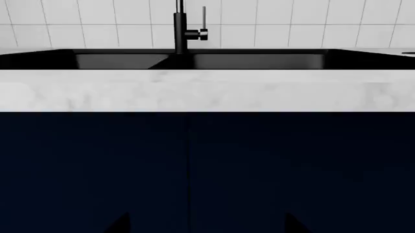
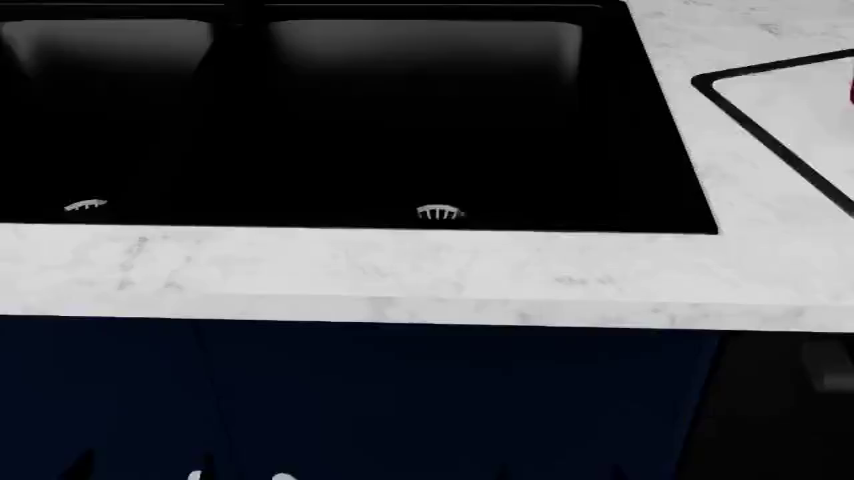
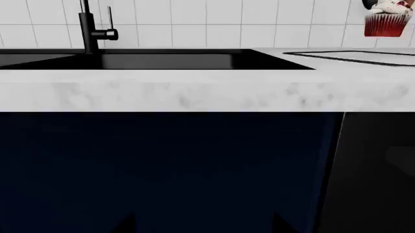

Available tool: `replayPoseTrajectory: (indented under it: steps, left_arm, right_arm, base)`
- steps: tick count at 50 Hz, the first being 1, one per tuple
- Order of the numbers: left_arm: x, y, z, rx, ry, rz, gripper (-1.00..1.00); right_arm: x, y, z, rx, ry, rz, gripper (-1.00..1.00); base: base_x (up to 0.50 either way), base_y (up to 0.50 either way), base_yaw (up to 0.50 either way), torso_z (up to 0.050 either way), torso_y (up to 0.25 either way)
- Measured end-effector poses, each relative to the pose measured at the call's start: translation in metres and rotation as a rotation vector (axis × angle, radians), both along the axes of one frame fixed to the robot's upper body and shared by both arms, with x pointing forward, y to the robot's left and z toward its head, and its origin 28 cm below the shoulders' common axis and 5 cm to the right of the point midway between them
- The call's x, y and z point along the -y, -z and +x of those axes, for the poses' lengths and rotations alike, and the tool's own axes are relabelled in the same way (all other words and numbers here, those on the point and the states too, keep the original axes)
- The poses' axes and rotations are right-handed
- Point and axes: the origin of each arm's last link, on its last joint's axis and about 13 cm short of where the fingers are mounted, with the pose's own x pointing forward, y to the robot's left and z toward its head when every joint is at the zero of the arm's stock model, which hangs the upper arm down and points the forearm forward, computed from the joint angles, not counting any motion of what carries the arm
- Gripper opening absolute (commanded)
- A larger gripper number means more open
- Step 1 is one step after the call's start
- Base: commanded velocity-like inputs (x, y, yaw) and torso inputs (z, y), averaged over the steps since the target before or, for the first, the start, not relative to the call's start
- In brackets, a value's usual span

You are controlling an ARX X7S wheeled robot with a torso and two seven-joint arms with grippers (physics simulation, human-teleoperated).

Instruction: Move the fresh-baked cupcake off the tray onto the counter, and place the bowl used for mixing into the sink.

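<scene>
Nothing is in hand yet; both arms hang low in front of the dark blue cabinet point(image 2: 334, 400), below the counter point(image 2: 400, 275) edge. Only dark fingertip tips show at the bottom of each wrist view, so I can't tell if either gripper is open or closed.

The cupcake point(image 3: 387, 18) is off to the right, seen in the right wrist view w/ red liner and speckled frosting. It appears over the tray point(image 3: 363, 57), though whether it sits on the tray isn't clear from here. In the head view only a corner of the tray rim point(image 2: 761, 120) shows, right of the sink point(image 2: 400, 120), w/ a red sliver at the frame edge. Both basins look empty. The bowl isn't in any view. The black faucet point(image 1: 181, 29) stands behind the sink.

Judgement: step 1 is the cupcake, right arm. Raise the arm clear of the counter lip first, approach the liner from the side, and grip gently, since frosting smears and paper crushes. Set it on bare marble beside the tray.
</scene>
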Motion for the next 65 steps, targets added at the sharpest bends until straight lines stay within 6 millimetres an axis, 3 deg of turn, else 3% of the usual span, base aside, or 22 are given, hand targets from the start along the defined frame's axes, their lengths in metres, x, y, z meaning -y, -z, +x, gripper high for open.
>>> replayPoseTrajectory:
  steps: [33,65]
  left_arm:
    - [-0.001,-0.005,-0.003,0.041,0.024,-0.021,1.00]
    - [-0.002,-0.007,-0.005,0.073,0.053,-0.041,1.00]
  right_arm:
    - [0.001,0.002,0.002,-0.006,0.026,0.001,1.00]
    - [0.001,0.003,0.002,-0.010,0.036,-0.002,1.00]
  base:
    - [0.00,0.00,0.00,0.008,0.000]
    - [0.00,0.00,0.00,0.050,0.000]
